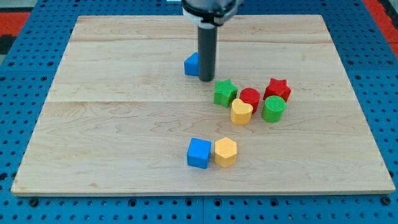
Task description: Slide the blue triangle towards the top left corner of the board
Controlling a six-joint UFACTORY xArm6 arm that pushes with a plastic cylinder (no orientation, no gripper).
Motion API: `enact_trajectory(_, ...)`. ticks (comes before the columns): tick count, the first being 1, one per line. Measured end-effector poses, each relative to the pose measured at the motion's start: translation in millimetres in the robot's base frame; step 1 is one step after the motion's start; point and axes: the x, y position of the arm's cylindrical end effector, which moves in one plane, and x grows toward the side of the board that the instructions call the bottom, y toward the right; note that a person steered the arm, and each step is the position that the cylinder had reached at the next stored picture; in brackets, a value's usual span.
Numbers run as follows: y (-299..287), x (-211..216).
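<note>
The blue triangle (191, 64) lies on the wooden board (124, 93) above the middle, partly hidden behind my rod. My tip (206, 79) rests on the board right against the triangle's right side, slightly below it. The board's top left corner (79, 18) is far off to the view's upper left of the triangle.
A cluster sits right of and below my tip: green star (224, 93), red cylinder (250, 98), red star (277, 89), green cylinder (273, 109), yellow heart (241, 112). A blue cube (199, 153) and yellow hexagon (225, 152) lie near the view's bottom middle.
</note>
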Motion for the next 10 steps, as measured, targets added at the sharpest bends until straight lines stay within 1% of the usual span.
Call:
enact_trajectory(1,-56,-51)
enact_trajectory(2,-98,-90)
enact_trajectory(4,10,-48)
enact_trajectory(5,4,-96)
enact_trajectory(6,-34,-99)
enact_trajectory(7,-106,-91)
enact_trajectory(9,-169,-66)
enact_trajectory(10,-208,-90)
